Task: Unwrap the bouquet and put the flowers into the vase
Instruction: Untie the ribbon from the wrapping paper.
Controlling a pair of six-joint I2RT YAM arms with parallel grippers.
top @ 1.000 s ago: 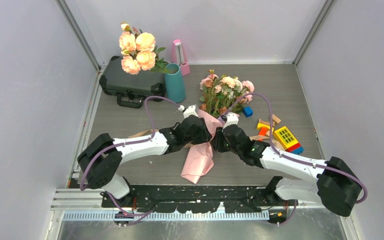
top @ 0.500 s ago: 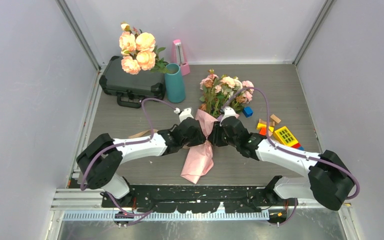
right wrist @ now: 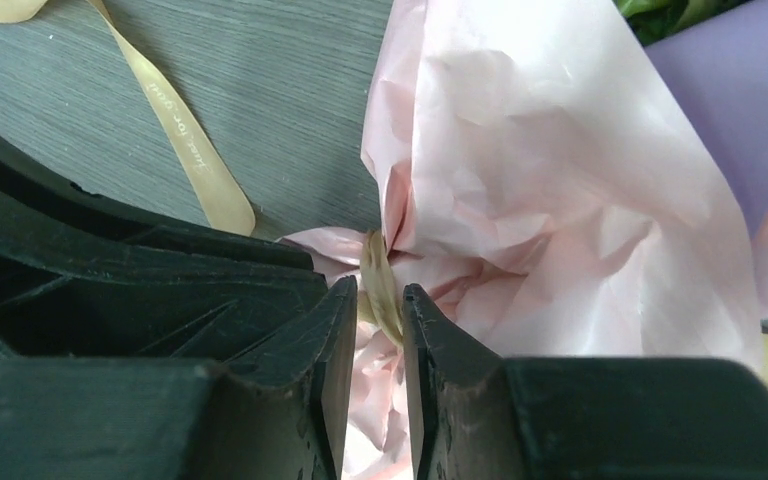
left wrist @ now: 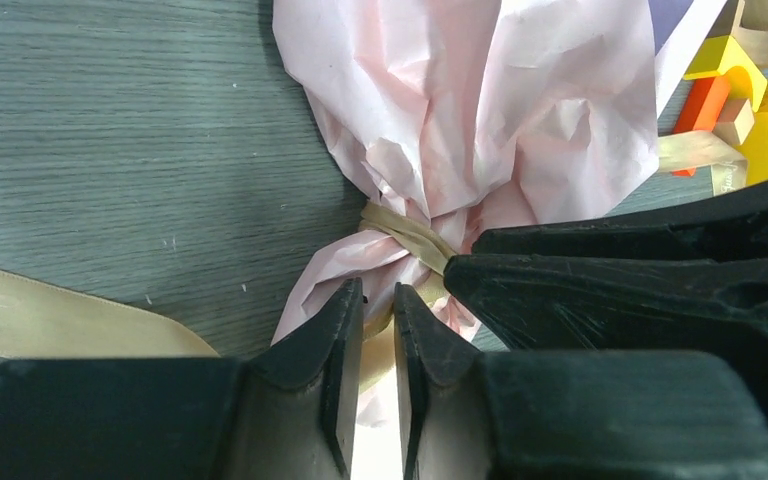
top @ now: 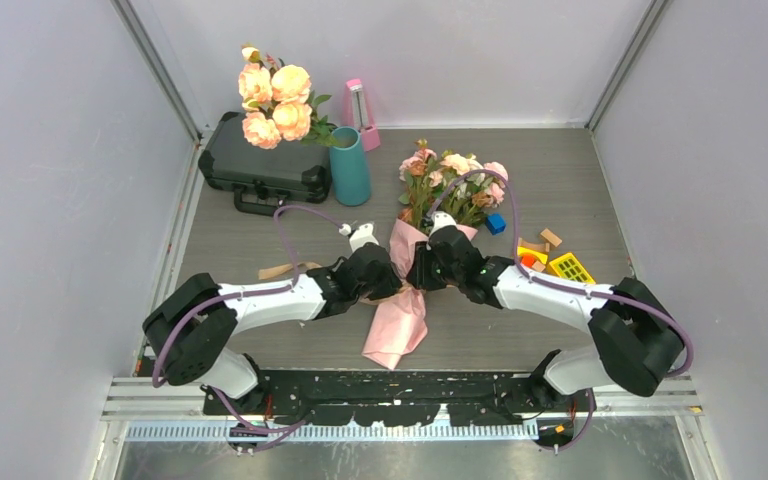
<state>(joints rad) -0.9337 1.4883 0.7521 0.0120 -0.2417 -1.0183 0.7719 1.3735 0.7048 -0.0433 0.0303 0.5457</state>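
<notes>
1. The bouquet (top: 405, 242) lies flat in the middle of the table (top: 560, 190). Its long axis runs near to far, with the flowers (top: 455, 180) at the far end, leaning slightly right, and the paper (left wrist: 480, 120) tail pointing near.
2. The ribbon (left wrist: 405, 232) cinches the paper at the waist, across that axis. One loose end trails off to the left on the table.
3. Both tools meet at this waist, almost touching each other. The left gripper (left wrist: 378, 300) comes in from the left and the right gripper (right wrist: 380, 295) from the right.
4. The left gripper's fingers are nearly together, closing on a ribbon strand and some paper just beside the knot.
5. The right gripper's fingers stand narrow, closing on the ribbon band edge-on.
6. The coming pull likely has to go sideways, left and right across the axis. A pull along the axis would probably drag the whole bunch.
7. The vase (top: 349, 165) stands upright, far and left of the bouquet and well apart from it. It is nearer the left arm — the likelier carrier.
</notes>
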